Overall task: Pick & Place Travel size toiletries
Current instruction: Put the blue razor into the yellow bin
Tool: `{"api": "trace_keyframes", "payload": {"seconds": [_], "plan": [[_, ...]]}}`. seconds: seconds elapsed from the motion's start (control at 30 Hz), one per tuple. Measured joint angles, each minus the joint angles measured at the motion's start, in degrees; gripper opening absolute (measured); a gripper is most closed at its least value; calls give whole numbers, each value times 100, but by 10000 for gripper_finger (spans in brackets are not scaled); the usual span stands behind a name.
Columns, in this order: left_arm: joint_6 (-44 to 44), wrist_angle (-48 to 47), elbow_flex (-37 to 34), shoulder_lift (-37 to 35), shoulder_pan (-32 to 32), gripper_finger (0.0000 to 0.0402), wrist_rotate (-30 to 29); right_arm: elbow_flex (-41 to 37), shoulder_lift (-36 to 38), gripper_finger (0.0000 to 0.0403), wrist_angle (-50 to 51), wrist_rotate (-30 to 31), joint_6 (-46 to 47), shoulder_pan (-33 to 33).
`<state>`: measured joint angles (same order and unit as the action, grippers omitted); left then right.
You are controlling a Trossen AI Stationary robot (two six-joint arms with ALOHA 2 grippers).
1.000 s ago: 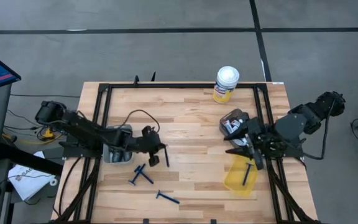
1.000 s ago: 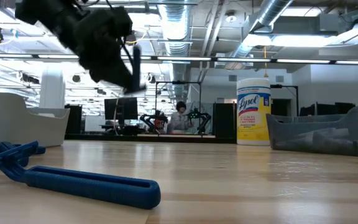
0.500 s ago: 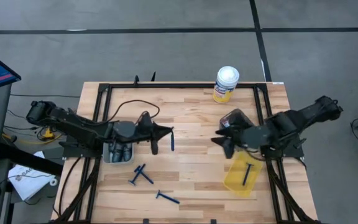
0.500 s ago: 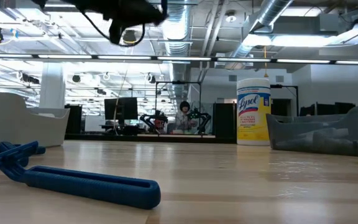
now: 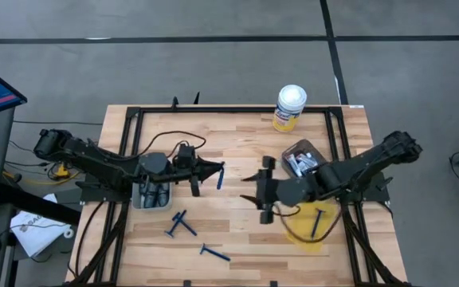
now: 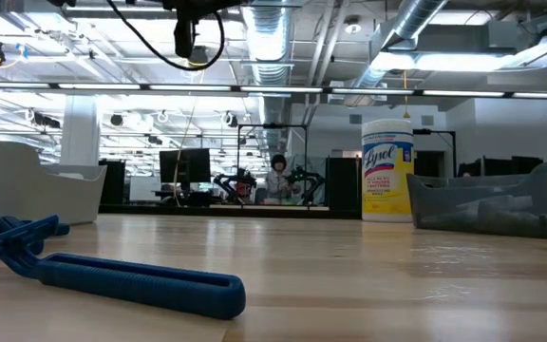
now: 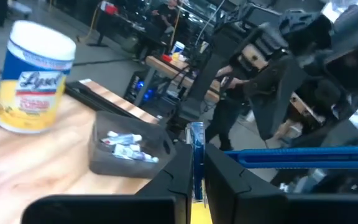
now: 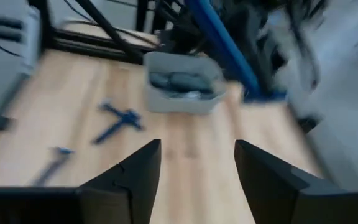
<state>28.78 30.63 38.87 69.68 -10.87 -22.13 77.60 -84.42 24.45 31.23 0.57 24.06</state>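
You've still got three blue razors (image 5: 183, 226) lying near the worktop's (image 5: 237, 135) front edge. One's already in the yellow bin (image 5: 306, 226). Mid-worktop, your left hand (image 5: 218, 174) is clenched on another razor (image 5: 220, 177), right hand (image 5: 260, 190) spread wide facing it.

Only one readable text: "Lysol" in dark blue script on a white patch of the label of the white-lidded yellow plastic wipes canister (image 6: 387, 169), which stands upright near the far edge of the wooden table (image 5: 237, 135), right of centre. Same brand word shows on the canister in the left wrist view (image 7: 35, 78), slanted across the white patch above the yellow; a strip of small print runs under the lid there but is too small to read. Smaller lines below the brand word in the low view also unreadable. No other labels, numbers or signs legible anywhere.
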Motion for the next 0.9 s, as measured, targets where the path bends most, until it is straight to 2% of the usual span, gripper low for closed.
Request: {"api": "trace_keyframes", "payload": {"seconds": [0.13, 0.3, 0.6, 0.77, 0.9], "plan": [[333, 2, 0, 1, -7, 19, 30, 294, -463, 188, -202, 461, -998, -70], [364, -7, 0, 1, -9, 19, 254, 816, -916, 177, -246, 572, -1340, -242], [365, -12, 0, 1, -7, 19, 256, 1596, -1232, 165, -236, 431, -2060, -307], [364, -11, 0, 1, -7, 19, 256, 1620, -1240, 160, -229, 57, -2067, -329], [366, -4, 0, 1, -9, 19, 254, 1620, -1240, 153, -227, 9, -2064, -371]]}}
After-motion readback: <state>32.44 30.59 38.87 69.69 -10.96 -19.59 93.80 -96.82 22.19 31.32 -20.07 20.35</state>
